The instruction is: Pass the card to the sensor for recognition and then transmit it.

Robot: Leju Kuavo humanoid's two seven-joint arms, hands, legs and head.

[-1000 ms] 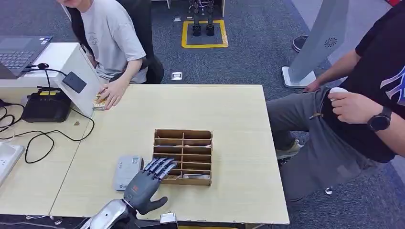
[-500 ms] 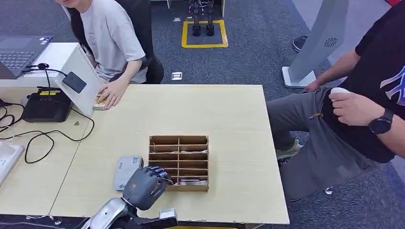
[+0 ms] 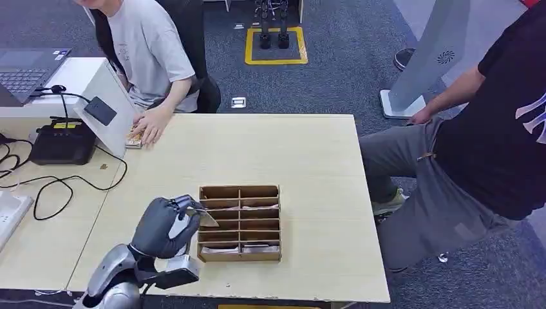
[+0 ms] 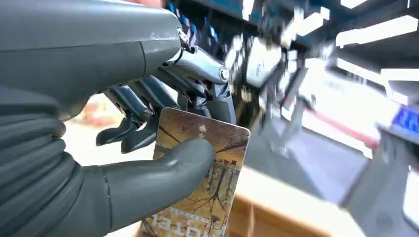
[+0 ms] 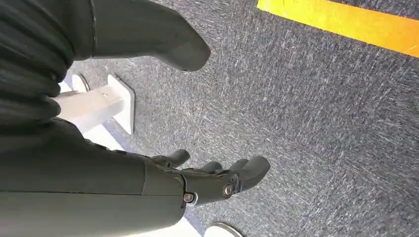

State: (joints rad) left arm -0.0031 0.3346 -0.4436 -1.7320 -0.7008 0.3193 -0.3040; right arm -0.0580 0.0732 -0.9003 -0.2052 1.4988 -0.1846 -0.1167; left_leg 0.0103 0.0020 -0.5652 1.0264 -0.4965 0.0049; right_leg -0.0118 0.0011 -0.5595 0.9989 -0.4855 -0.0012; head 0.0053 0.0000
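I have the left hand (image 3: 166, 226) raised just above the table (image 3: 309, 161), beside the wooden card rack (image 3: 240, 223), with its thumb and fingers pinching the card (image 4: 202, 182) by one end. My right hand (image 5: 197, 182) hangs over the grey carpet, fingers loosely apart and holding nothing.

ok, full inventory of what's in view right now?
card: 1, brown-gold, pinched in left hand
card box: 1, brown, on table, cards in some slots
table: 1, light wood
black device: 1, far left, cabled
laptop: 1, grey, on white stand
people: 2, one seated behind table, one at right
left hand: grey, raised beside box
right hand: grey, hanging over carpet, holding nothing
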